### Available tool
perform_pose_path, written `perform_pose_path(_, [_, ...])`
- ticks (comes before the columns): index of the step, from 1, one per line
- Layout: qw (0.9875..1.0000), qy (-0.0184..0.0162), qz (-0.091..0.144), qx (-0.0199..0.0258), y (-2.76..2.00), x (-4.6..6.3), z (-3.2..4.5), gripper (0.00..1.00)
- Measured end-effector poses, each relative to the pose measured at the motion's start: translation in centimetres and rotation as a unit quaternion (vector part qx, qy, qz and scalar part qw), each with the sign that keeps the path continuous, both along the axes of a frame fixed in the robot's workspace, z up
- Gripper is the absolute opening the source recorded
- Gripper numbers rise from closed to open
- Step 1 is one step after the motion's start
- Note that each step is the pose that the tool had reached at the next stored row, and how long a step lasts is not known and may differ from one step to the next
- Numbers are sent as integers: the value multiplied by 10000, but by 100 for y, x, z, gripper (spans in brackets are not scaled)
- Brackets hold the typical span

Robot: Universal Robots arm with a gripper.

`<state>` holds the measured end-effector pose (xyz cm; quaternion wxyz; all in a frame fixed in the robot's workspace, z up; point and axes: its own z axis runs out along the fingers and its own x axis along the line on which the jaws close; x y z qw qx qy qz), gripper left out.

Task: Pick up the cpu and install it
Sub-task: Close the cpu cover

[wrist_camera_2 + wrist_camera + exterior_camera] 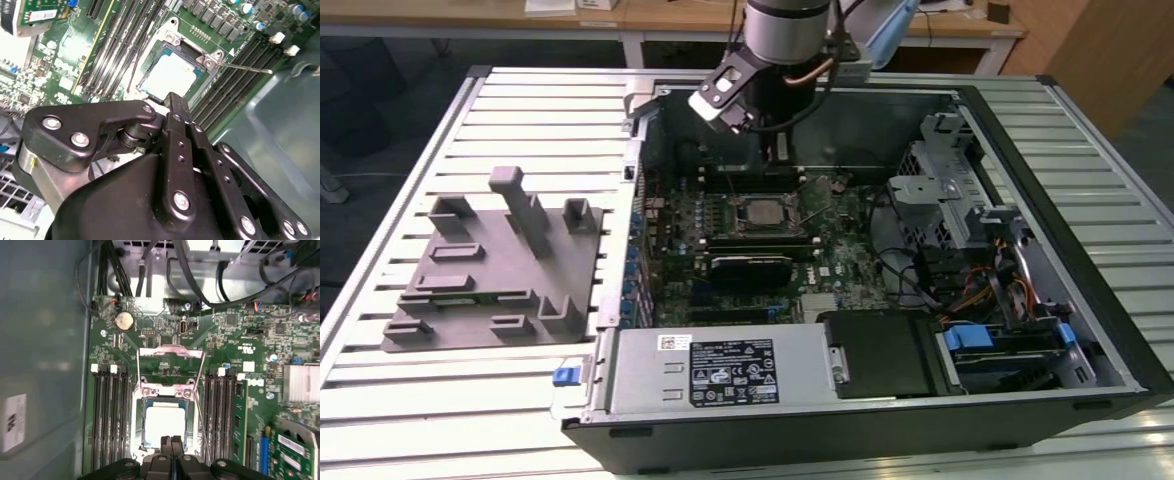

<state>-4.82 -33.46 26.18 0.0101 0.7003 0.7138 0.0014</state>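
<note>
In the exterior view, an open computer case [1087, 215] lies across the middle of the slatted surface [520, 100] and reaches its edge at the exterior view's right. A grey tray [467, 300] sits beside the case, toward the edge at the exterior view's left. The arm [787, 30] comes down over the far wall of the case, with the claw [774, 156] hanging above the motherboard [847, 262]. The cpu [761, 211] lies in its socket [761, 196] near the board's middle.

In the second wrist view, the pale cpu [167, 75] sits flat inside the socket, with a thin lever [247, 68] sticking out past one corner. The claw [175, 99] is clenched and grips nothing. Its tip is in the air, well above the chip, and does not touch it.

In the first wrist view, the claw [172, 442] shows its two fingers pressed together over the cpu's [164, 424] near edge. The hinged frame [170, 352] stands swung open beyond the chip, and dark memory slots [107, 420] run along both sides of the socket.
</note>
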Motion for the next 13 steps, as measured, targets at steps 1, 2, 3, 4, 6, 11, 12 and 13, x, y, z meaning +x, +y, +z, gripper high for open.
perform_pose_path(1, [10000, 0, 0, 0, 0, 0, 34, 11])
perform_pose_path(2, [10000, 0, 0, 0, 0, 0, 70, 11])
perform_pose_path(3, [10000, 0, 0, 0, 0, 0, 107, 11])
perform_pose_path(4, [10000, 0, 0, 0, 0, 0, 142, 11])
perform_pose_path(6, [10000, 0, 1, 1, -1, 0, 170, 11])
perform_pose_path(11, [10000, 0, 0, 1, -98, -3, 170, 11])
perform_pose_path(12, [10000, 0, 0, 1, -125, -3, 170, 11])
perform_pose_path(13, [10000, 0, 1, 1, -143, -1, 170, 11])
